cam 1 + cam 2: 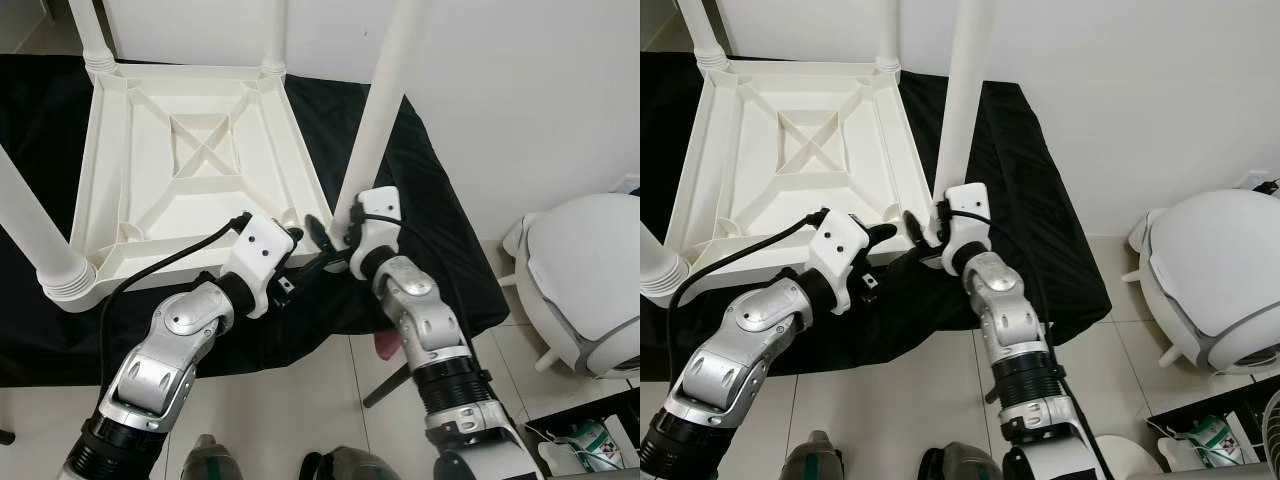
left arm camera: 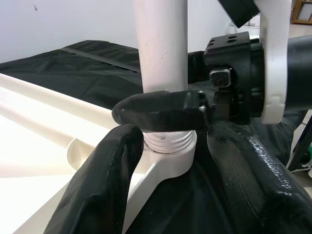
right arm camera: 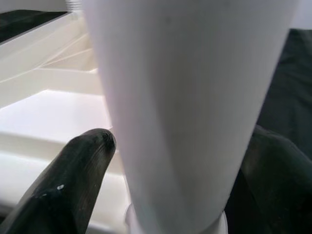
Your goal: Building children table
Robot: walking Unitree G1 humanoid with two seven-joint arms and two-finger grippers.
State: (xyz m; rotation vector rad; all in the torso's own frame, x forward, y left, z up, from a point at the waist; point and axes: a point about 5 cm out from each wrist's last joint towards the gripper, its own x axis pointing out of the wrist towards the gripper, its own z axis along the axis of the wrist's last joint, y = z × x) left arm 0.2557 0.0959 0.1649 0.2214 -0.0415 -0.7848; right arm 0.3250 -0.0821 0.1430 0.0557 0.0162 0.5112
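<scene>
The upside-down white plastic children's table [image 1: 180, 160] lay flat on a black cloth [image 1: 440, 230] spread over another table, ribbed underside facing up. Three white round legs already stood in its far-left, far-right and near-left corners.

The fourth white tubular leg [image 1: 378, 110] stood upright at the table's near-right corner, threaded end sitting in the corner socket [image 2: 168, 156]. The right gripper [image 1: 936, 232] stood open around that leg just above its base: in the right wrist view one black finger [image 3: 73, 180] sat on each side of the tube, not closed on it. The left gripper [image 2: 168, 161] came in from the near-left, fingers spread, straddling the socket and the leg's threaded end right below the right gripper's finger. Couldn't tell if they actually touched the plastic.

Room stuff: pale tiled floor [image 1: 290, 400] at the near side, plain white wall [image 1: 520, 90] behind, and a rounded white-and-grey domed appliance [image 1: 585, 285] on the floor off to the right, well apart from the table.
</scene>
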